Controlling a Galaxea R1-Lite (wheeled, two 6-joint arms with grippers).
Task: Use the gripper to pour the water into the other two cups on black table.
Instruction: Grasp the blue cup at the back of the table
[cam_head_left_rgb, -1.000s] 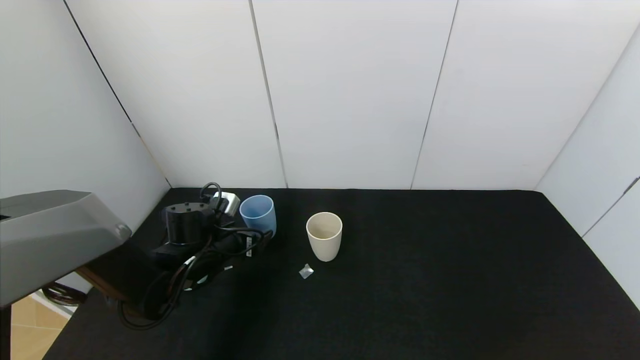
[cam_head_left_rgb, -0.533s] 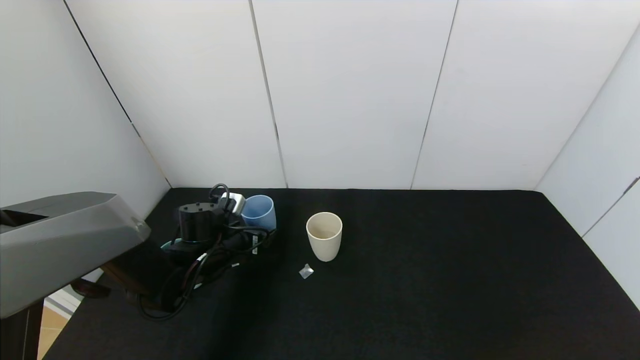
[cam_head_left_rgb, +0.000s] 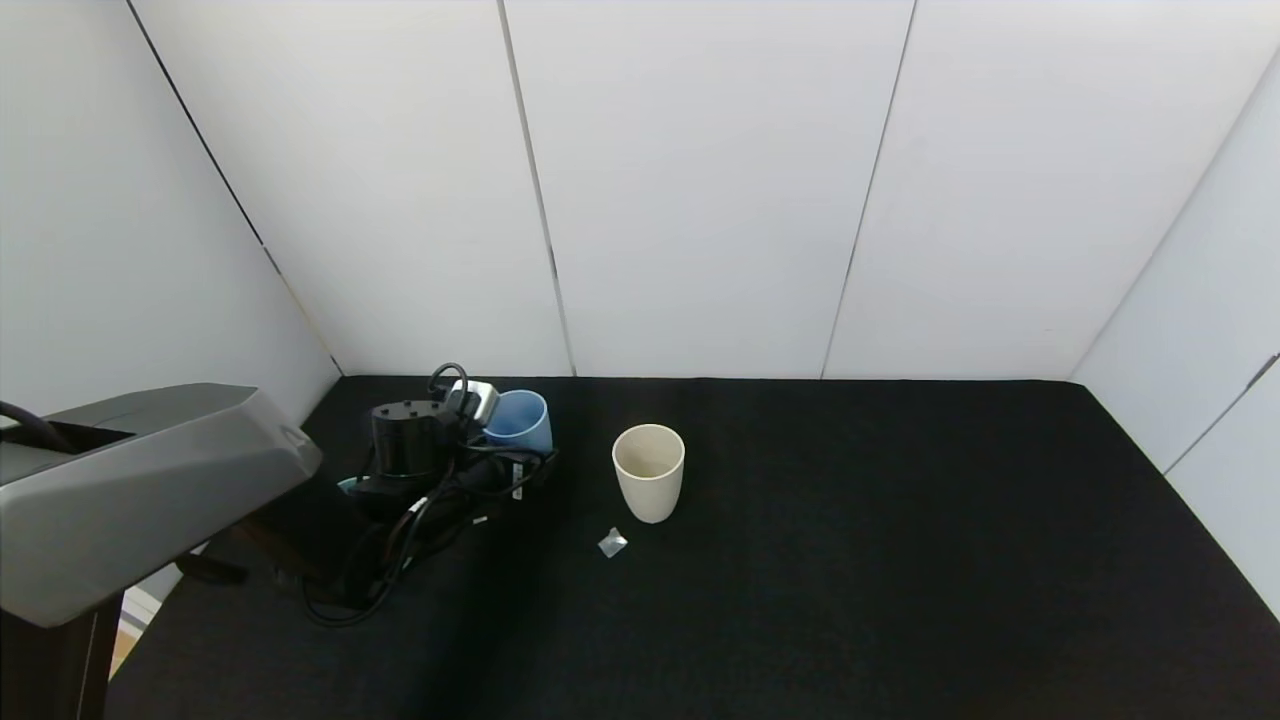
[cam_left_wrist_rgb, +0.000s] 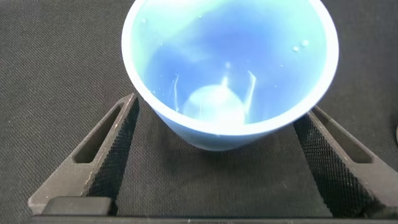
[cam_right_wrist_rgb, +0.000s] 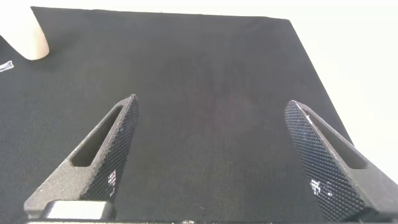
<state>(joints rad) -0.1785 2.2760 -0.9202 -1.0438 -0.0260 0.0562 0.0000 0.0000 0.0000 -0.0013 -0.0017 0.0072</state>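
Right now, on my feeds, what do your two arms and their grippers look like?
The left arm has a grey angular shell, a black cylindrical wrist, looping black cables and a small white-grey block. The left gripper has two black triangular fingers with cut-out slots and knurled inner faces. The right gripper has the same black, slotted, textured fingers.

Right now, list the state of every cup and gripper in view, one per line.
Light blue cup: upright on the black table, water inside, between the open fingers, not clamped.
Cream cup: upright, standing alone, contents not visible.
Teal cup: mostly hidden behind the left arm, only a sliver of rim visible.
Left gripper: open, straddling the light blue cup.
Right gripper: open, empty, above bare table.
Plastic scrap: crumpled, lying before the cream cup.
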